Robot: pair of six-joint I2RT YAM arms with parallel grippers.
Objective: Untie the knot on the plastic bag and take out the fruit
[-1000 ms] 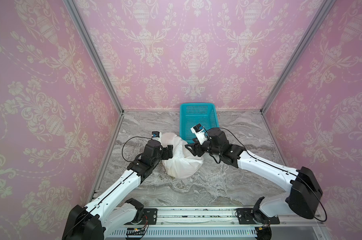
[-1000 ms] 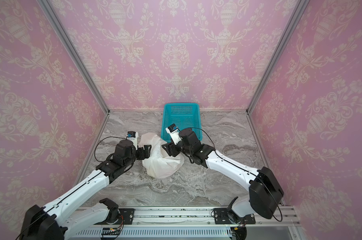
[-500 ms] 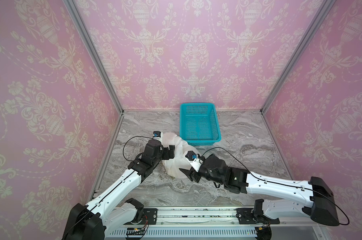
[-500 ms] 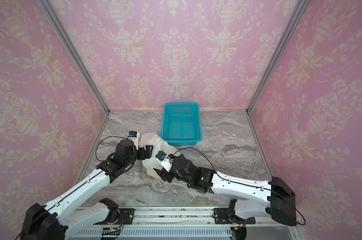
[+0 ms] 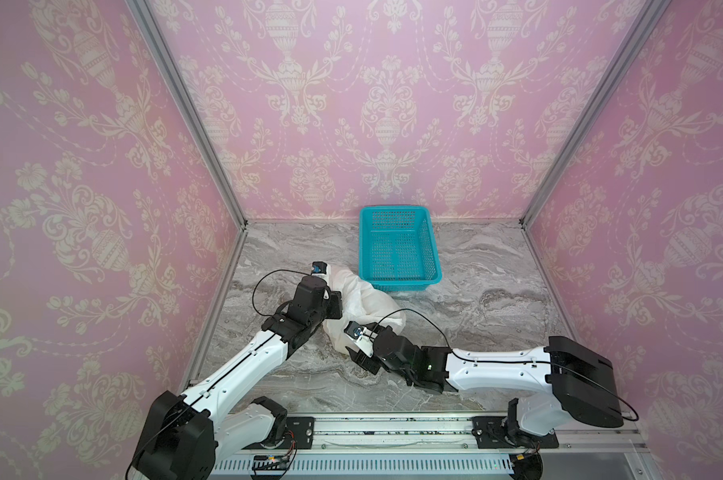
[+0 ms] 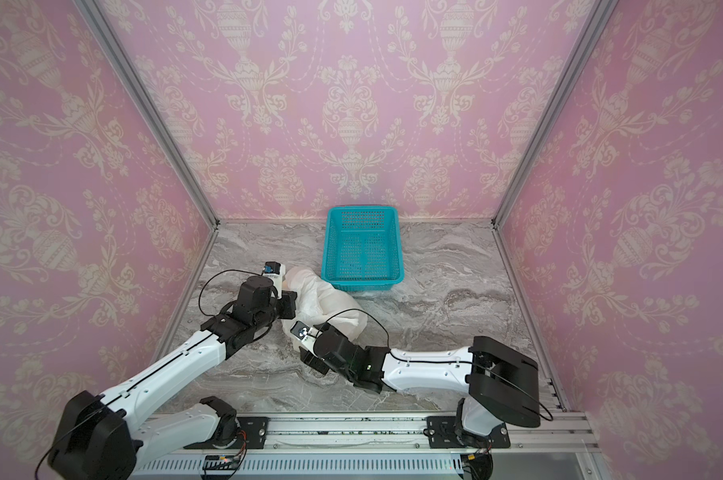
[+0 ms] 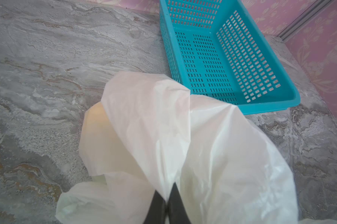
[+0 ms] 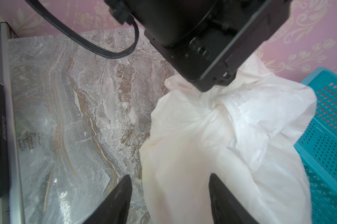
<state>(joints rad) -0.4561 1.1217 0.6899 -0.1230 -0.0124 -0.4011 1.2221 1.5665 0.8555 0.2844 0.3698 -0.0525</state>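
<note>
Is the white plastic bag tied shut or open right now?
Tied shut: in the right wrist view the knot is a tight bunched twist on the plastic bag, with no opening showing.

A grey marble-patterned tabletop [image 5: 497, 299] with brownish veins fills the floor of the pink-walled booth, seen in both top views [image 6: 447, 291]. Two things lie directly on it. A teal perforated basket [image 5: 401, 283] sits flat towards the far wall, a little right of the middle, its long side running front to back; the marble shows through its slots in the left wrist view [image 7: 268, 108]. Just in front of it and to the left lies a crumpled white translucent plastic bag [image 5: 368, 299], slumped on the surface, its far edge up against the basket's near left corner [image 8: 328, 135]. The slab to the right of the basket is bare stone
</note>
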